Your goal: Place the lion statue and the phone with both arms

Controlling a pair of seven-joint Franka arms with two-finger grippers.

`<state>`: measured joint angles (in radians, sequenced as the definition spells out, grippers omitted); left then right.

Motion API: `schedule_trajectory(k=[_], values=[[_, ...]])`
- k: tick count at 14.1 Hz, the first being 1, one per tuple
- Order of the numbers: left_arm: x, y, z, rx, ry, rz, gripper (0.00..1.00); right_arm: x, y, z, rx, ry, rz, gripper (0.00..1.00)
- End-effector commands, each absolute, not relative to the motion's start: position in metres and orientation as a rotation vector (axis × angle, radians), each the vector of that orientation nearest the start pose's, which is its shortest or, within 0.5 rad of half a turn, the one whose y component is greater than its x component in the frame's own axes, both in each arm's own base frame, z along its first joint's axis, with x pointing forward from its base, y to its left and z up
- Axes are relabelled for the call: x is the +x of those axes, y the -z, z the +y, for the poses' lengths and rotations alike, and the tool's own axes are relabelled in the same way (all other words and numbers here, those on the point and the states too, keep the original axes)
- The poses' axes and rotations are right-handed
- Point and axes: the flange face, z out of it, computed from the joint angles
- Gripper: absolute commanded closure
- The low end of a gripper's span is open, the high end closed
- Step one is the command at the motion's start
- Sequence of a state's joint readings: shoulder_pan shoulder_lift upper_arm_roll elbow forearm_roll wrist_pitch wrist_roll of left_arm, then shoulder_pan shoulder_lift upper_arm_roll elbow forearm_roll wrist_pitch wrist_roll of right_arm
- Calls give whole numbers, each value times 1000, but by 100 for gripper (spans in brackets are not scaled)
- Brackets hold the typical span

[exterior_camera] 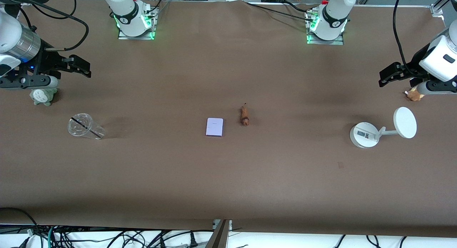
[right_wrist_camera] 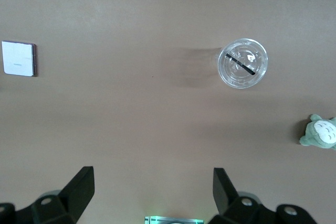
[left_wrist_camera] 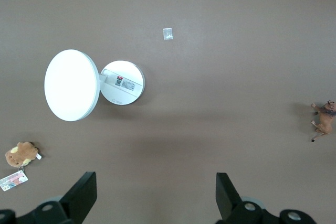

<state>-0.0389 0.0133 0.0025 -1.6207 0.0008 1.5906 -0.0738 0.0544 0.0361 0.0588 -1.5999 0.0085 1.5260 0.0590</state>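
**benchwatcher:** So where's this at? Looks to me like both things are already sitting mid-bench and nothing's being carried. The phone (exterior_camera: pixel 214 127) is lying flat near the middle, and the lion statue (exterior_camera: pixel 245 116) is lying just beside it toward the left arm's end, a gap between them, not touching.

**frankafan:** Yeah, I'm reading it as either done or not started, can't say which from this. The left gripper (exterior_camera: pixel 385 77) is hanging over the bench edge at its own end, above the tan plush toy (exterior_camera: pixel 414 94), fingers spread wide with nothing in them. The right gripper (exterior_camera: pixel 83 67) is doing the same at its end, over the grey-green plush toy (exterior_camera: pixel 43 96), fingers apart and empty too. Both arms are waiting.

**benchwatcher:** What are the pieces looking like?

**frankafan:** Phone's a pale lavender-white rounded rectangle with a dark edge. Lion's tiny, orange-brown, darker head end pointing toward the front camera, thin tail. The clear plastic cup (exterior_camera: pixel 85 127) and white disc stand (exterior_camera: pixel 364 134) are sitting well apart from both.
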Motion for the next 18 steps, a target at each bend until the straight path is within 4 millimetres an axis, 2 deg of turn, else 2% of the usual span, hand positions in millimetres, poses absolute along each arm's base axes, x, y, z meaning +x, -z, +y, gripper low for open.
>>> schedule_trajectory(k=[1,8,10,12,15,17,18], values=[[555,-600,-22,-3118,-70,-57,0,556,-592,68,-3132,-184,-87,0],[555,-600,-22,-3118,-70,-47,0,557,-593,66,-3136,-181,-128,0],[556,-591,-28,-3116,-131,-40,0,558,-590,66,-3134,-190,-152,0],[546,-579,-46,-3106,-287,0,0,560,-584,67,-3133,-207,-152,0],[549,-561,-76,-3100,-352,81,0,560,-579,70,-3131,-224,-140,0],[550,-541,-112,-3096,-405,144,0,560,-578,71,-3129,-234,-132,0],[556,-523,-132,-3103,-434,121,0,561,-576,71,-3128,-241,-132,0]])
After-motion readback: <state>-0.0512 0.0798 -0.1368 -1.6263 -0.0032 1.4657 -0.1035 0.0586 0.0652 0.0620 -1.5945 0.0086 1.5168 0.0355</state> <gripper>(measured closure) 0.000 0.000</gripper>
